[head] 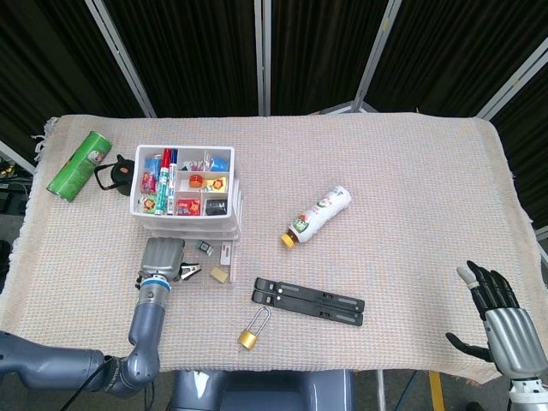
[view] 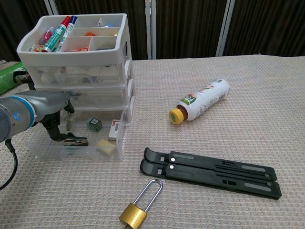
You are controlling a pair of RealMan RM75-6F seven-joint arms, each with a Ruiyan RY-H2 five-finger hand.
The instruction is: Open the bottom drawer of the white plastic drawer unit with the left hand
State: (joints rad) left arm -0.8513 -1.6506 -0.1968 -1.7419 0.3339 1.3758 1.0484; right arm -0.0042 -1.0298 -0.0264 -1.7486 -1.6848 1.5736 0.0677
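Observation:
The white plastic drawer unit (head: 235,184) (view: 122,52) stands at the left of the table, its top tray full of markers and small items. Its clear bottom drawer (head: 224,283) (view: 76,152) is pulled out toward me, showing a binder clip (view: 76,141) and a yellowish block (view: 106,145). My left hand (head: 161,257) (view: 53,121) lies over the drawer's left part, its dark curled fingers hooked down inside behind the clear front wall. My right hand (head: 497,312) hovers at the table's near right corner, fingers spread, holding nothing; the chest view does not show it.
A white bottle (head: 318,215) (view: 202,105) with a yellow cap lies mid-table. A black folding stand (head: 308,301) (view: 209,171) and a brass padlock (head: 251,332) (view: 138,210) lie near the front edge. A green can (head: 80,164) lies at the far left.

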